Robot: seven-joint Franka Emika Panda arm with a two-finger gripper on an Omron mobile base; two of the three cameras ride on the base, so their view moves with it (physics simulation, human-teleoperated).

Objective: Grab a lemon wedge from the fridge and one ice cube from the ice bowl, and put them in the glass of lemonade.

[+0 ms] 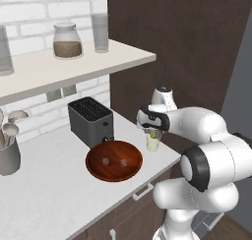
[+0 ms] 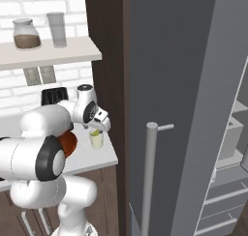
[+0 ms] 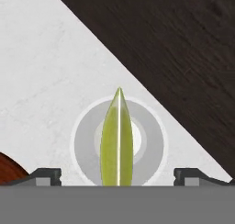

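The glass of lemonade (image 1: 153,143) stands on the white counter near its right end, seen also in the right base view (image 2: 96,140) and as a pale ring from above (image 3: 151,145). The yellow-green lemon wedge (image 3: 117,140) stands on edge in the mouth of the glass (image 1: 153,134) (image 2: 95,132). My gripper (image 3: 117,175) hangs straight over the glass (image 1: 150,128), open, with its fingertips (image 3: 46,175) far apart and clear of the wedge. The reddish-brown ice bowl (image 1: 114,172) lies left of the glass with two ice cubes (image 1: 105,160). The fridge (image 2: 169,85) rises at the right.
A dark toaster (image 1: 91,120) stands behind the bowl, and a utensil holder (image 1: 9,158) is at the far left. A jar (image 1: 67,40) and a tall grey glass (image 1: 100,32) sit on the upper shelf. A dark brown cabinet wall (image 1: 187,47) stands close to the right of the glass. The fridge handle (image 2: 150,177) juts forward.
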